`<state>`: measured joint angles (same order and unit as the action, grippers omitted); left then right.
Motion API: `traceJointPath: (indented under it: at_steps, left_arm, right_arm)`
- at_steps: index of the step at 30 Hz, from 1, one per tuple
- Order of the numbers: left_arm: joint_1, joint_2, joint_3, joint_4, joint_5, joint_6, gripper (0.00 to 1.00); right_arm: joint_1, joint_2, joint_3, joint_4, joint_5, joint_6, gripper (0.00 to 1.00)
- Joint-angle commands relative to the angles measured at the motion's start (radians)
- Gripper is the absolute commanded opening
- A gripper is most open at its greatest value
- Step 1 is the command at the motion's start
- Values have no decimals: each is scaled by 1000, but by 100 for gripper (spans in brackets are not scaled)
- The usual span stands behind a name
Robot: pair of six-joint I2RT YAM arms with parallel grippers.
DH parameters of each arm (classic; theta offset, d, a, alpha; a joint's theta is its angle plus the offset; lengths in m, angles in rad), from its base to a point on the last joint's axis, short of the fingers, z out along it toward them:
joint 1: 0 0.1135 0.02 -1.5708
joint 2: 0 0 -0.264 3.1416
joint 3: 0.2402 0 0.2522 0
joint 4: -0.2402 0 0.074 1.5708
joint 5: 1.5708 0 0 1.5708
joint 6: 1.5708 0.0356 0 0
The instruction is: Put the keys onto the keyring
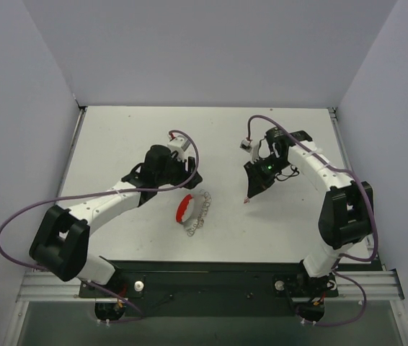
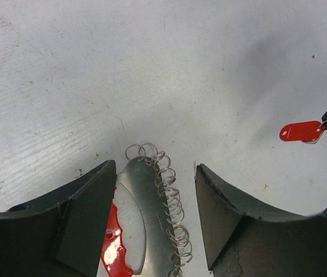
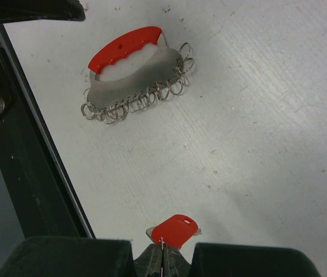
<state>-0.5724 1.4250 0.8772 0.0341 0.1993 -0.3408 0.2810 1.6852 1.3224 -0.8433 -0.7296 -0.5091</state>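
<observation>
The keyring holder lies on the table: a curved metal plate [image 3: 134, 78] with a red grip [image 1: 182, 209] on one edge and a row of silver wire rings [image 1: 200, 214] on the other. My left gripper [image 1: 189, 180] is open and empty. In the left wrist view its fingers [image 2: 88, 202] straddle the plate [image 2: 134, 196], with the rings [image 2: 172, 202] and red grip [image 2: 112, 245] between them. My right gripper [image 1: 251, 193] is shut on a red-headed key [image 3: 175, 229] and holds it off the table, to the right of the holder. The key also shows in the left wrist view [image 2: 301, 131].
The black base rail [image 1: 225, 277] runs along the near table edge and shows at the left of the right wrist view [image 3: 25, 173]. Grey walls enclose the table on three sides. Purple cables loop from both arms.
</observation>
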Motion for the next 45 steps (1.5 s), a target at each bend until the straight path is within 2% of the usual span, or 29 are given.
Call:
traceJointPath:
  at_steps: [1,7,11,17,25,31,37,45]
  left_arm:
    - [23,69,75,7,103,45,66]
    - [31,23,1,19,130,92,66]
    - [31,-76,-173,215,161,95,65]
    - [32,-120,-286,251,184,56,61]
    - [31,-169,-334,147,178,11,60]
    - [9,-204,-392,203,258,3,60]
    - [-29,-175,-412,257,338,25,60]
    - [-32,-158,-377,201,252,34,54]
  right_arm:
    - [-14,21,61,-57,-21,27,0]
    - [-25,18,75,-73,-27,53,0]
    - [-31,11,70,-89,-30,52,0]
    - [-32,51,96,-134,-54,24,0]
    - [-32,90,147,-165,-79,7,0]
    - [-31,82,136,-171,-93,-9,0]
    - [-29,73,123,-175,-105,-22,0]
    - [-25,70,113,-175,-105,-26,0]
